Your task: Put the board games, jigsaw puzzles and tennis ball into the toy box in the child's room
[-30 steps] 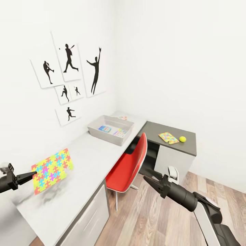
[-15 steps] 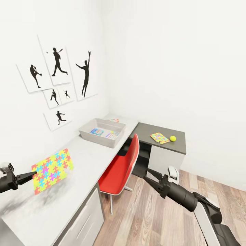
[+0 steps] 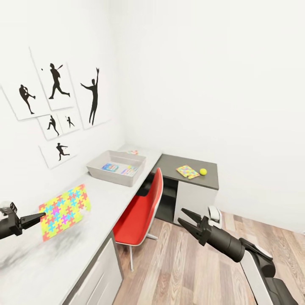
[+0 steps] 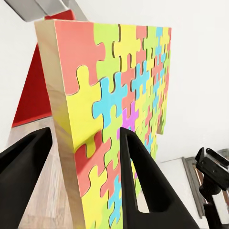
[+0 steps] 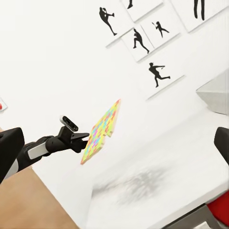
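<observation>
Left tool (image 3: 41, 215) pinches upright multicoloured jigsaw puzzle (image 3: 64, 210) edge.

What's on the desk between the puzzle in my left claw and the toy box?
Nothing: in the head view the light grey table top is bare from the held jigsaw puzzle to the toy box.

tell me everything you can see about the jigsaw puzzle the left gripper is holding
The jigsaw puzzle is a flat square of interlocking pieces in yellow, red, blue, green and purple, with a pale, wood-like edge showing some thickness. The left gripper is shut on one edge, its black fingers either side of the board. It hangs tilted in the air above the table, touching nothing else, with a blurry shadow under it. The toy box sits farther along the same top.
</observation>
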{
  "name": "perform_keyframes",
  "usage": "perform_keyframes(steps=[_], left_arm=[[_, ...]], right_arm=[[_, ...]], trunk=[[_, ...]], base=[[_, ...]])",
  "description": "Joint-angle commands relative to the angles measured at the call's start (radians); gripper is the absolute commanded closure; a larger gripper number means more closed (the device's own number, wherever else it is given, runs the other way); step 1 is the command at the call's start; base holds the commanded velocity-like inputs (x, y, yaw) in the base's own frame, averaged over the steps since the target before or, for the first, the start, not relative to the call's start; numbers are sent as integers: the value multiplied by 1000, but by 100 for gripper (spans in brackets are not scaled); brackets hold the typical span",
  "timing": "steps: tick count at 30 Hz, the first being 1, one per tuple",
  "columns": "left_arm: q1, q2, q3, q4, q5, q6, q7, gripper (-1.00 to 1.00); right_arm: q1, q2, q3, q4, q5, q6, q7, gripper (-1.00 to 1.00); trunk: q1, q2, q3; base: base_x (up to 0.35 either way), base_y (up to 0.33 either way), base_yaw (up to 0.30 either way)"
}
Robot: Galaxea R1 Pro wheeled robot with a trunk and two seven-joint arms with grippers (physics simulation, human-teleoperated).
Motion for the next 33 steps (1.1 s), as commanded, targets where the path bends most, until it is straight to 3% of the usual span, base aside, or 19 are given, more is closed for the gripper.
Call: perform_keyframes(steps=[1, 18, 22, 24, 27, 33], left_arm=[[-1, 0, 0, 0, -1, 10, -4, 100], [0, 1, 3, -1, -1, 10, -4, 100], [0, 15, 6, -2, 1, 10, -4, 100], [0, 21, 6, -2, 3, 10, -4, 100], [0, 27, 6, -2, 6, 11, -4, 100], [0, 28, 6, -2, 7, 11, -4, 100]], right_arm=[[-1, 0, 0, 0, -6, 8, 1, -100], [-1, 0, -2, 2, -5, 8, 0, -100], [-1, -1, -6, 3, -1, 9, -1, -100], [-1, -2, -18, 4, -1, 10, -2, -100], [-1, -1, -68, 10, 1, 11, -5, -100], [-1, 0, -100, 23, -1, 18, -46, -100]], trunk=[[1, -2, -1], [1, -2, 21], [1, -2, 21], [1, -2, 21], [1, -2, 21], [1, -2, 21]], base=[[0, 0, -172], [0, 0, -150], [0, 0, -19], [0, 0, -6], [0, 0, -2], [0, 0, 0]])
